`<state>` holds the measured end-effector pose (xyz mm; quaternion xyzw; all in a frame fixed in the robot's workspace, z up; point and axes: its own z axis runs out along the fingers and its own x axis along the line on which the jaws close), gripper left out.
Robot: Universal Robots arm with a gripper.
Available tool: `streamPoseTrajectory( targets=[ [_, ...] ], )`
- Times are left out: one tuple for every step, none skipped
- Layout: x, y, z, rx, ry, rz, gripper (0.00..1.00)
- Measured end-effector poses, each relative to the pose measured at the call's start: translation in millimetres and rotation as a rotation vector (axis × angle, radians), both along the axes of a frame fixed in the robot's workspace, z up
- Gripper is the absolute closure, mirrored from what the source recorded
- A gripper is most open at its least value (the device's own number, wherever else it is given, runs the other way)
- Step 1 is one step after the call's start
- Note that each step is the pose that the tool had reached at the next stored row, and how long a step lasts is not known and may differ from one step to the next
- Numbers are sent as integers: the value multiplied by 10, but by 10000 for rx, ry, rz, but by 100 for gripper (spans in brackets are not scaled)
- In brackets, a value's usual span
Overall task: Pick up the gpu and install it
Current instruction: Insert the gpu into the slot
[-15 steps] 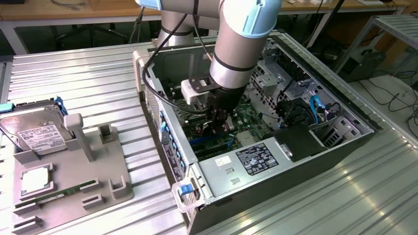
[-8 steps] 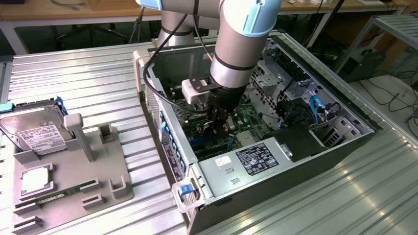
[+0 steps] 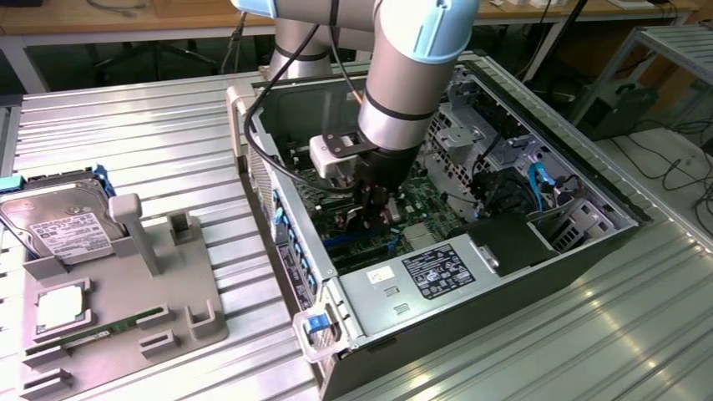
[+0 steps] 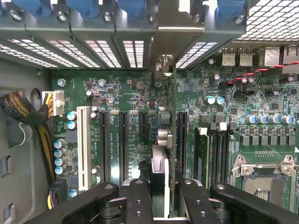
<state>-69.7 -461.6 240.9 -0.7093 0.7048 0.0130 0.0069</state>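
My gripper [image 3: 373,215] reaches down into the open computer case [image 3: 259,142], just over the motherboard [image 4: 126,88]. In the wrist view its two black fingers [image 4: 140,198] are closed on the gpu [image 4: 160,163]. The card shows edge-on and stands upright along the slot line beside the black expansion slots [image 4: 124,140]. Its far end lines up with the metal bracket opening [image 4: 164,65] in the case's rear wall. Whether the card's edge is fully down in the slot is hidden by the fingers.
On the exterior view's left, a grey fixture [image 3: 145,292] holds a hard drive [image 3: 56,225], a processor [image 3: 62,305] and a RAM stick [image 3: 106,330]. Inside the case are the power supply [image 3: 435,276], a yellow-black cable bundle [image 4: 28,121] and the processor socket [image 4: 266,172].
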Motion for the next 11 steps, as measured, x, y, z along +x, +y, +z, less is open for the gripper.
streamPoseTrajectory(
  targets=[
    [-1,1,-3,1,0,0,72],
    [-1,1,-7,3,-1,-1,72],
    [-1,2,-11,4,0,-1,72],
    [-1,3,-13,4,0,-1,72],
    [-1,5,-15,3,1,-1,72],
    [-1,5,-16,4,1,-1,72],
    [-1,5,-16,5,1,-1,72],
    [-1,5,-16,5,1,-1,72],
    [-1,6,-16,5,1,0,72],
    [-1,7,-15,7,0,-1,72],
    [-1,8,-10,5,1,-1,72]
  ],
)
